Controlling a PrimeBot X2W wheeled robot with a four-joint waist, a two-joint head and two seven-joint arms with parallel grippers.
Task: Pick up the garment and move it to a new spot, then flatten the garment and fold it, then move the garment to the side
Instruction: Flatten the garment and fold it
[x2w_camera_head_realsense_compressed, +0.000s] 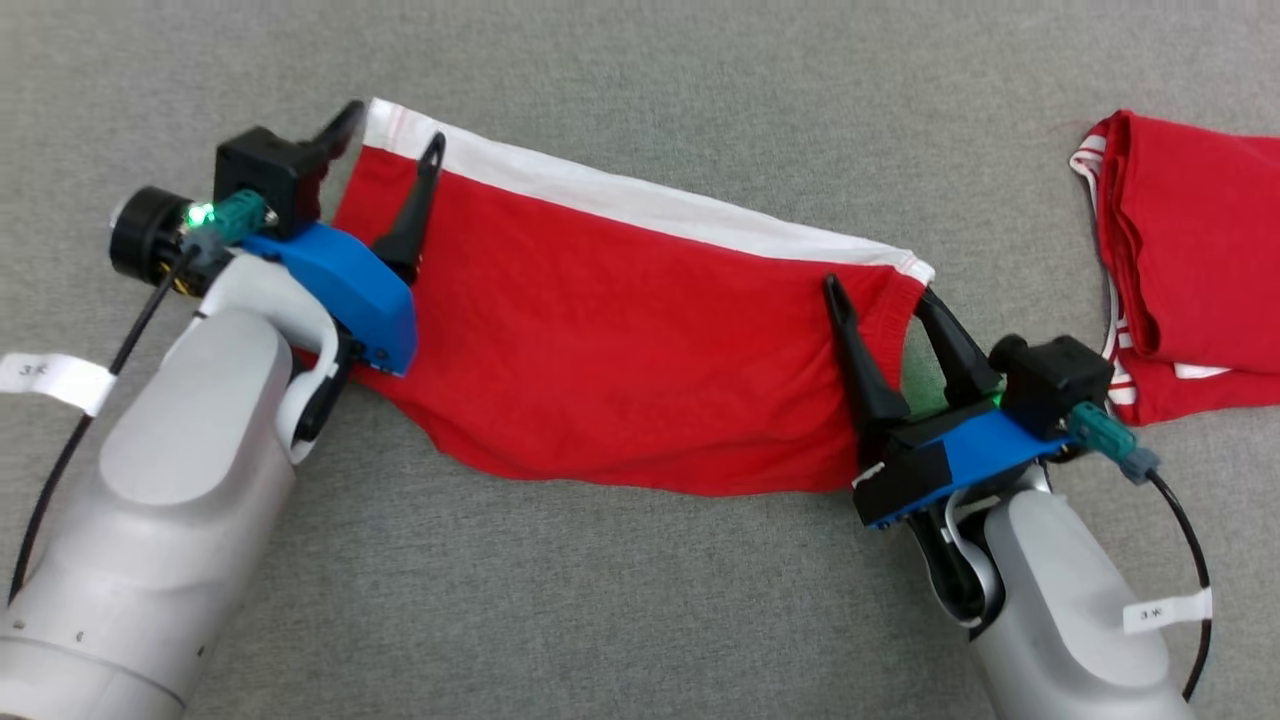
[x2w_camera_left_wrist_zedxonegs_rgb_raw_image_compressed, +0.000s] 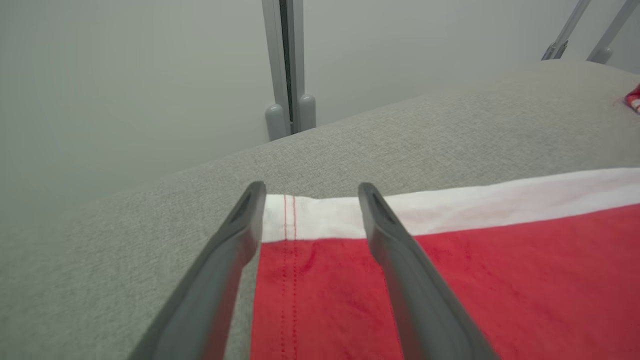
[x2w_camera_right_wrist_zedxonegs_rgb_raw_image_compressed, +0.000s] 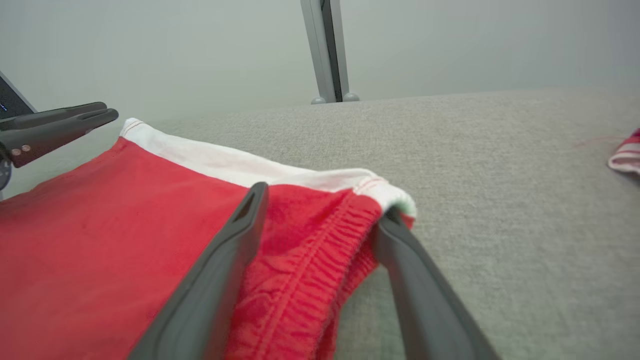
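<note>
**Spotter:** How much room is there around the garment?

**Me:** Plenty. The garment (x2w_camera_head_realsense_compressed: 620, 330) lies stretched across the middle of the grey surface (x2w_camera_head_realsense_compressed: 640, 620), with its white band toward the far edge. Bare surface runs along every side of it: a wide strip on my near side, and another behind the band up to the far edge. An upright post (x2w_camera_left_wrist_zedxonegs_rgb_raw_image_compressed: 274, 65) stands at that edge. Toward the right side a folded red pile (x2w_camera_head_realsense_compressed: 1190, 260) lies well apart from the garment.

**Spotter:** And your grippers?

**Me:** Both are released and grasp nothing. My left gripper (x2w_camera_head_realsense_compressed: 396, 124) is spread over the garment's left corner, one finger over bare surface just beside the hem, the other over the cloth. My right gripper (x2w_camera_head_realsense_compressed: 878, 290) is spread at the right end, with the gathered elastic edge between its fingers and the outer fingertip just beside the white corner.

**Spotter:** What is hard to make out?

**Me:** My left wrist covers the garment's near left part. The head view's right border cuts off the pile, and I cannot tell how many pieces are in it. The surface runs past the frame on my near side.

**Spotter:** Count?

**Me:** One spread garment, one folded pile, two grippers, one post, and two slanted bars (x2w_camera_left_wrist_zedxonegs_rgb_raw_image_compressed: 556, 49) beyond the far right corner.
</note>
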